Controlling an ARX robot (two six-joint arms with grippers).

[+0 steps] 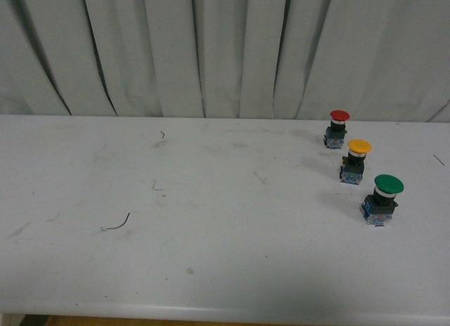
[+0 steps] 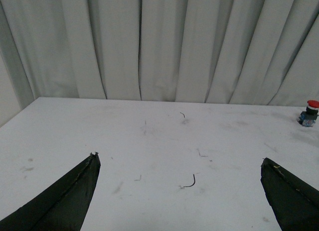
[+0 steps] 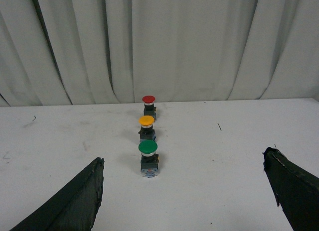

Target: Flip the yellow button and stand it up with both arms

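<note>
- The white counter (image 1: 211, 256) fills the lower frame, curtain behind.
- Both claws gape wide and hold nothing: the left claw (image 2: 179, 191) over bare counter, the right claw (image 3: 184, 191) facing the switches.
- At the front view's right, three switches stand in a row: green button (image 1: 383, 197), yellow button (image 1: 355, 159) between, red button (image 1: 337, 128).
- The yellow button stands cap up; the job looks done or unstarted. If unstarted, the right claw must reach between its neighbours.

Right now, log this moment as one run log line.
yellow button: upright, cap up, between red button and green button | left gripper: open, empty | right gripper: open, facing the row
</note>
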